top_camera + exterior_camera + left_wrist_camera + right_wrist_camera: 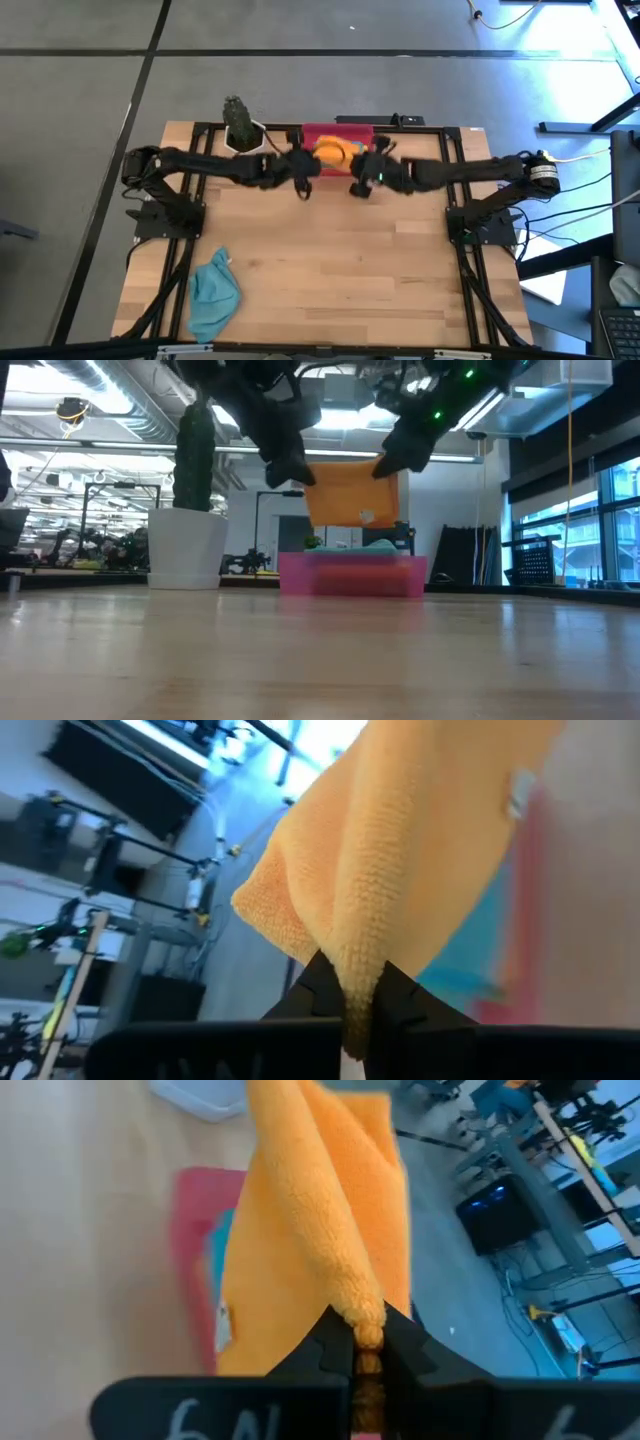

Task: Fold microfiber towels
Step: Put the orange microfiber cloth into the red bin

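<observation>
Both arms are up at twelve o'clock, over the red tray [352, 132] at the table's far edge. The left gripper [357, 1005] is pinched tight on one top corner of the orange towel [352, 495], the right gripper [366, 1348] clamped on the other, and the cloth hangs stretched between them above the tray. A teal towel [214, 293] lies crumpled down at seven o'clock, well apart. A white plant pot [243, 137] sits at eleven o'clock
</observation>
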You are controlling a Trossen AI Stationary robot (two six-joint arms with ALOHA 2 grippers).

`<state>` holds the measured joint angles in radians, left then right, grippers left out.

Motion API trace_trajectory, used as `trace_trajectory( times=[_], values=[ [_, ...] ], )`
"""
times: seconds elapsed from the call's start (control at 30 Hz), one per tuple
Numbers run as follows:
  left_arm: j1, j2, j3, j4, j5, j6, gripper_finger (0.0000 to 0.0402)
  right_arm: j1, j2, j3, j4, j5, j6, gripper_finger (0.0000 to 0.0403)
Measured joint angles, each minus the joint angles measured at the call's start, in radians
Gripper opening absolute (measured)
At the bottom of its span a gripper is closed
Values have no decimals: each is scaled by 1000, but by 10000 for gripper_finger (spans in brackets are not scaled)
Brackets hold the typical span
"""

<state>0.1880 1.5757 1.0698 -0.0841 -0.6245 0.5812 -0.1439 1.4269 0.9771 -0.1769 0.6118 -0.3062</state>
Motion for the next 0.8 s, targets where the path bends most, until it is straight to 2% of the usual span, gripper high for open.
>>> trace_trajectory(
  times=[0.13,0.33,0.63,0.8],
  values=[
    [109,9,0,149,73,83,0,-161,0,0,88,-109,-101,16],
    [182,51,0,246,90,184,0,-331,25,2,179,-316,-145,15],
    [187,234,-2,327,52,225,0,-377,177,-1,200,-289,-221,15],
    [172,274,-3,312,49,215,0,-367,234,-1,190,-283,-220,15]
  ],
)
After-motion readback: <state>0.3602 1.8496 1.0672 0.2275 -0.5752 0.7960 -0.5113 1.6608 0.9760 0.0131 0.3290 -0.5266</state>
